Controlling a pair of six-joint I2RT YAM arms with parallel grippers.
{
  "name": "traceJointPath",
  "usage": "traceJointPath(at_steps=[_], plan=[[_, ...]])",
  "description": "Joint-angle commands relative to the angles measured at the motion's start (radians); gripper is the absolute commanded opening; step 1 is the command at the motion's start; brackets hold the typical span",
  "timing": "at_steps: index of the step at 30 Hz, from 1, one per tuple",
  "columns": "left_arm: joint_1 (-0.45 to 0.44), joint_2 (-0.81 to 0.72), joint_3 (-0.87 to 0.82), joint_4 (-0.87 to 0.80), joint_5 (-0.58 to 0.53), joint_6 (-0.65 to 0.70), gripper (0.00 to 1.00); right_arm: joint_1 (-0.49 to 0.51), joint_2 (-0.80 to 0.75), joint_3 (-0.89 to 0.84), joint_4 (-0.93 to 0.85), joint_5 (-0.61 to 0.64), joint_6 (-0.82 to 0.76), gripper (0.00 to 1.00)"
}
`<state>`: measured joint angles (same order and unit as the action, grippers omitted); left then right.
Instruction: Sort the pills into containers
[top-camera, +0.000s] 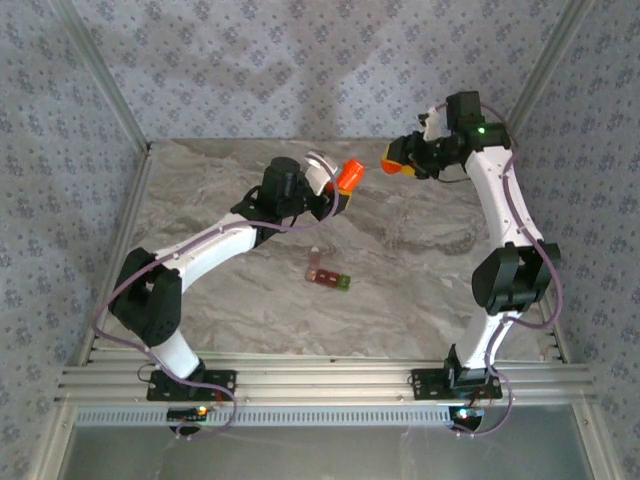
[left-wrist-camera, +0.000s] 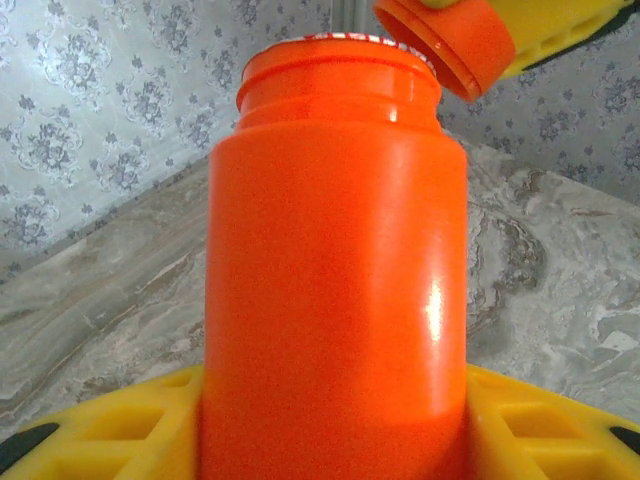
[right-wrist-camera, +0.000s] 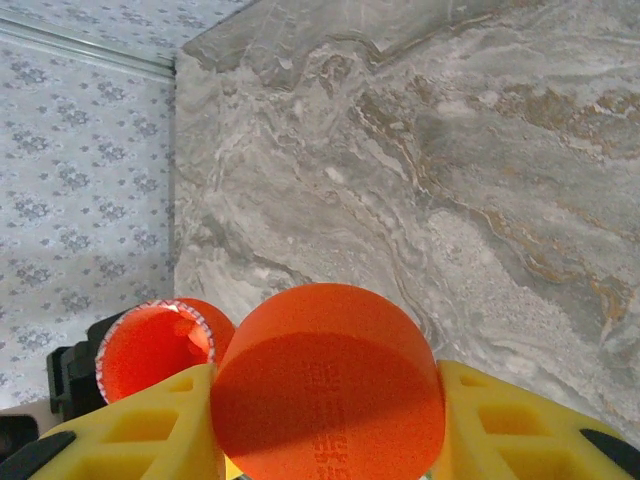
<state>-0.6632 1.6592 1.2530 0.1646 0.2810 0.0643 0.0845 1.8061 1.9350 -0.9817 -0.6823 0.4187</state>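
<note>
My left gripper (top-camera: 338, 192) is shut on an orange bottle (top-camera: 350, 177), held tilted above the back of the table. In the left wrist view the bottle (left-wrist-camera: 335, 270) stands between the yellow fingers (left-wrist-camera: 110, 430), its mouth uncovered. My right gripper (top-camera: 402, 163) is shut on the bottle's orange cap (top-camera: 390, 166), just right of the bottle and apart from it. In the right wrist view the cap (right-wrist-camera: 328, 385) sits between the fingers (right-wrist-camera: 500, 420), with the bottle's mouth (right-wrist-camera: 155, 345) at lower left. The containers (top-camera: 328, 276), a red-brown strip with a green end, lie mid-table. The pills are hidden.
The marble table (top-camera: 420, 250) is bounded by patterned walls at the back and sides, and an aluminium rail (top-camera: 320, 385) runs along its near edge at the arm bases. The containers lie between the two arms.
</note>
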Motion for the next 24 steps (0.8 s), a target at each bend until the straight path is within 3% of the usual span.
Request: traceJointPath(at_steps=[1,13,24], plan=[[0.009,0.029,-0.012,0.08,0.047,0.037,0.0,-0.002,0.042,0.05,0.0,-0.045,-0.007,0.39],[0.056,0.051,0.022,0.041,0.132,0.095,0.0,0.039,0.189,0.295,-0.121,-0.154,-0.082,0.38],[0.062,0.099,0.068,0.037,0.149,0.132,0.0,0.045,0.201,0.286,-0.192,-0.259,-0.167,0.39]])
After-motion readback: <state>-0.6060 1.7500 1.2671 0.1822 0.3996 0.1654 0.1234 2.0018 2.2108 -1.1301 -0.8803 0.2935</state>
